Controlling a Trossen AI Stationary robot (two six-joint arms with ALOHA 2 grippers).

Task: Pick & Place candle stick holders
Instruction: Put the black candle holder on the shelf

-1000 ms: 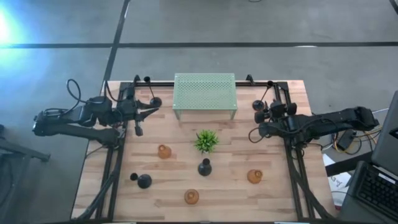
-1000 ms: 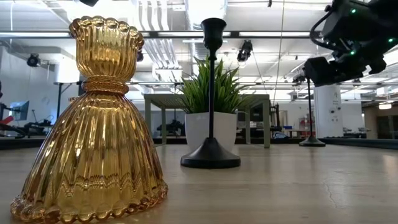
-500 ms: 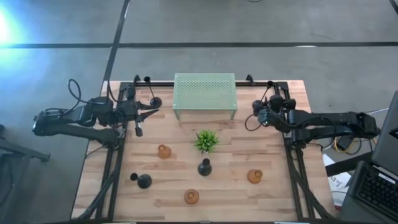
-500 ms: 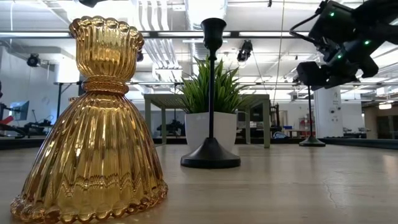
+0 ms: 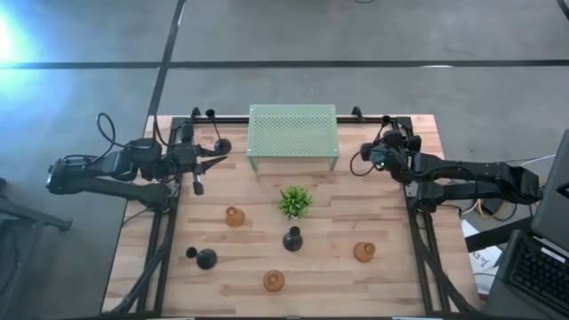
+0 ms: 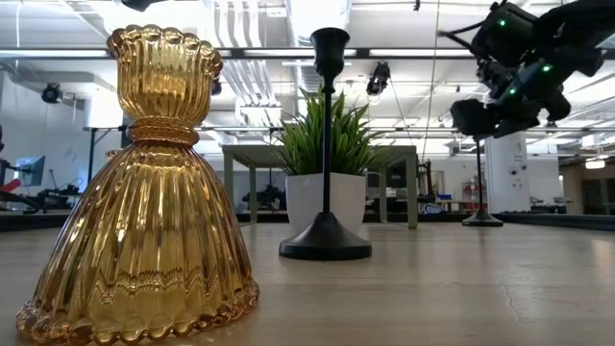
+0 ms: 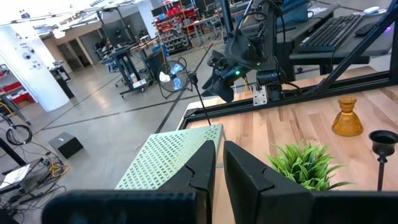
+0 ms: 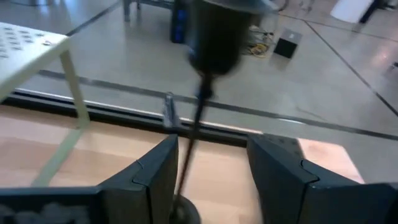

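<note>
While the left gripper (image 5: 220, 158) stays shut, the right gripper (image 5: 372, 156) has advanced, fingers apart, straddling a tall black holder (image 8: 198, 118). Four black holders, three amber.

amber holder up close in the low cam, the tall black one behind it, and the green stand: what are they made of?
Amber holder: looks like pressed glass, glossy; it is translucent, ribbed and throws bright highlights.
Tall black holder: probably painted or coated metal, matte to satin; thin stem, opaque, faint sheen on the base.
Green stand: looks like perforated sheet metal, pale green coat; regular holes, thin bent legs.
</note>
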